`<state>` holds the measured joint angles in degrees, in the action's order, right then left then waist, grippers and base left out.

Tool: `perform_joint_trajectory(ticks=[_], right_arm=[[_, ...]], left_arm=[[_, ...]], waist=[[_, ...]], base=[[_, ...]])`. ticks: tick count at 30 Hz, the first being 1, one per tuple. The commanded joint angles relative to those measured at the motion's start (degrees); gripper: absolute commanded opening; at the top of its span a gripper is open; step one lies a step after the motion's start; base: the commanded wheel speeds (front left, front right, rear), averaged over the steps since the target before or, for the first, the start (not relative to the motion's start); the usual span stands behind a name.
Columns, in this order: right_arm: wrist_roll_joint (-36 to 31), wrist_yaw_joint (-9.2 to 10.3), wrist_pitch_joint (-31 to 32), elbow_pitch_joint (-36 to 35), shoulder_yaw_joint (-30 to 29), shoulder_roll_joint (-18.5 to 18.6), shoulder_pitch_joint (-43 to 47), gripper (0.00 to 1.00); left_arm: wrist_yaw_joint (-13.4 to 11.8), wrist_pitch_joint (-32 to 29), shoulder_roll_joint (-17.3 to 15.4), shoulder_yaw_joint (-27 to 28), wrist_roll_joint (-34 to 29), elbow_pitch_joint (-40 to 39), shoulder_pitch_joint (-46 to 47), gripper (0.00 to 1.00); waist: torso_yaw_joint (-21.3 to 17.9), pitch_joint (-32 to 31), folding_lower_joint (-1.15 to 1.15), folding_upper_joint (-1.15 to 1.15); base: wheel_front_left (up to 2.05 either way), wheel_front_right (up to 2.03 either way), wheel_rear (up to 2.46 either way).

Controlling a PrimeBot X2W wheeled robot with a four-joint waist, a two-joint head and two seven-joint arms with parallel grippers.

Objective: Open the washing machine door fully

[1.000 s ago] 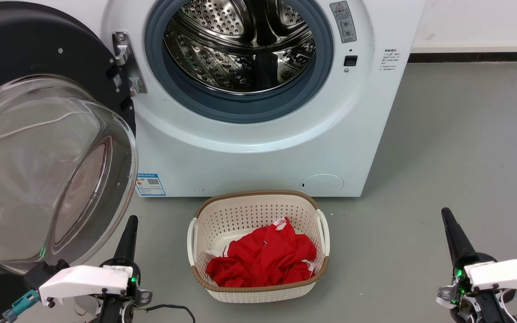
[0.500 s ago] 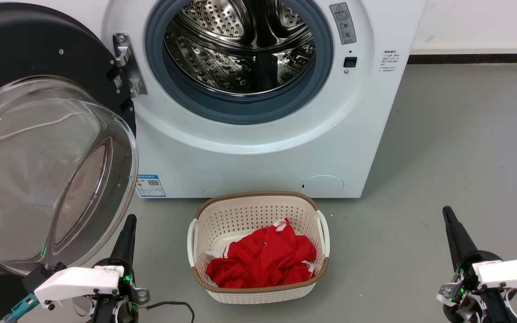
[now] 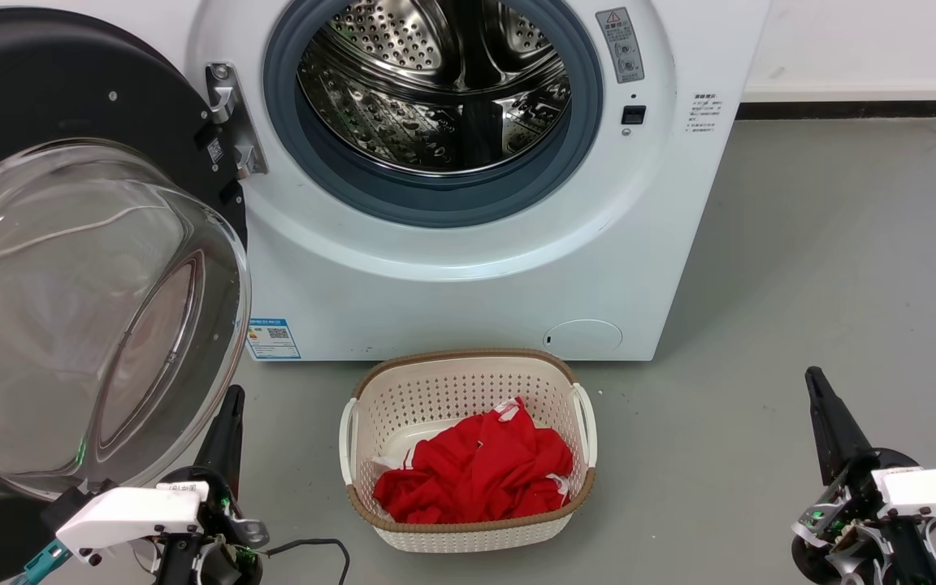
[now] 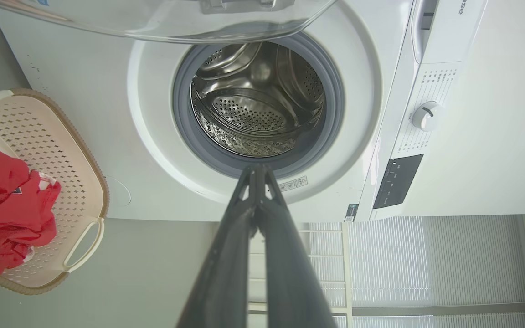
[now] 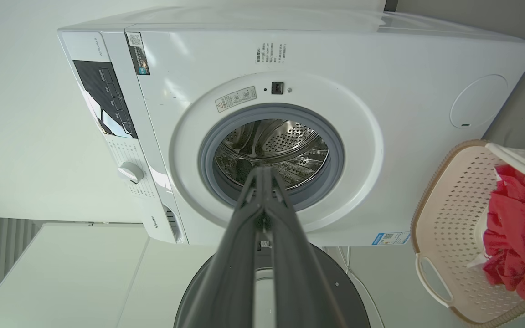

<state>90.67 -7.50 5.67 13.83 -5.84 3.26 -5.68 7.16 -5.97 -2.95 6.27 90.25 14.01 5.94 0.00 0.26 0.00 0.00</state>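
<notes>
Washing machine door (image 3: pixel 70 89) stands wide open; left pincer (image 3: pixel 233 400) just beneath it, right pincer (image 3: pixel 816 383) well apart; both closed, empty.

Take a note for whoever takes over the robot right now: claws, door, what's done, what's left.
Left claw: shut, empty, low beside the door; contact unclear.
Right claw: shut, empty, low on the right, touching nothing.
The door is swung wide to the left of the washing machine, drum uncovered.
Done: door looks fully open. Left: probably nothing but confirming it.
</notes>
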Motion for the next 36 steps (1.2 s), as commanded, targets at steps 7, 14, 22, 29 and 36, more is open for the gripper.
perform_joint_trajectory(ticks=[7, 14, 22, 29, 36], right_arm=[[2.18, 0.02, 0.60, 0.25, -0.28, -0.01, -0.78, 0.00], [2.10, 0.02, 0.65, 0.25, -0.34, -0.07, -0.77, 0.00], [2.03, 0.02, 0.72, 0.25, -0.39, -0.11, -0.78, 0.00], [1.97, 0.02, 0.70, 0.26, -0.43, -0.16, -0.79, 0.00], [1.92, 0.02, 0.72, 0.25, -0.48, -0.19, -0.79, 0.00]], left_arm=[[0.54, -0.78, 0.12, 0.45, 2.18, 0.12, 0.46, 0.00], [0.54, -0.78, 0.11, 0.44, 2.18, 0.11, 0.46, 0.00], [0.54, -0.77, 0.11, 0.44, 2.19, 0.10, 0.45, 0.00], [0.54, -0.77, 0.12, 0.43, 2.19, 0.10, 0.45, 0.00], [0.54, -0.77, 0.12, 0.43, 2.19, 0.09, 0.45, 0.00]], waist=[[0.00, -0.08, 0.00, 0.00], [0.00, -0.08, 0.00, 0.00], [0.00, -0.08, 0.00, 0.00], [0.00, -0.08, 0.00, 0.00], [0.00, -0.08, 0.00, 0.00]], base=[[0.00, 0.00, 0.00], [0.00, 0.00, 0.00], [0.00, 0.00, 0.00], [0.00, 0.00, 0.00], [0.00, 0.00, 0.00]])
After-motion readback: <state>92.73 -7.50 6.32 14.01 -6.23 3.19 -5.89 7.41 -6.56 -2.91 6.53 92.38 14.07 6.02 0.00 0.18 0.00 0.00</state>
